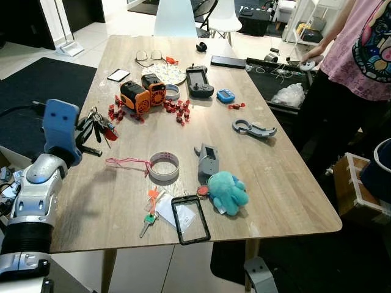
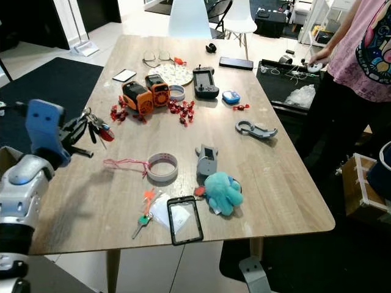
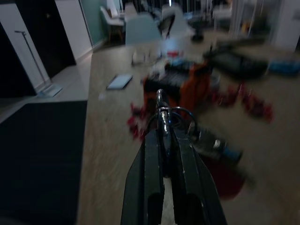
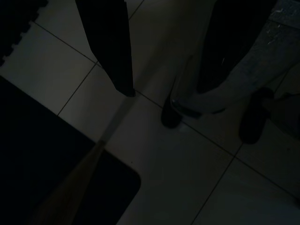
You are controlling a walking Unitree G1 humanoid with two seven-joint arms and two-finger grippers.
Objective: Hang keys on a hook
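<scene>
Keys [image 1: 98, 125] hang in a bunch at the left edge of the table [image 1: 269, 177], lifted just off the wood and pinched at the ring by the left gripper [image 1: 82, 130]. In the left wrist view its two black fingers [image 3: 151, 173] are pressed together on the metal ring [image 3: 174, 117], with the keys and a red tag dangling beyond the tips. The right gripper [image 4: 164, 61] hangs idle below the table with its fingers spread apart, over the tiled floor.

No hook can be made out from here. The bunch looks light but loose: hard metal, likely slippery, and it will probably swing as the arm moves. Holding the ring itself seems the best grip, since it leaves an open loop to slip over a hook. A second small key [image 1: 148, 218] with a green head lies near the front edge, beside a small clear bag [image 1: 164, 165]. A person [image 1: 360, 55] stands at the far right.
</scene>
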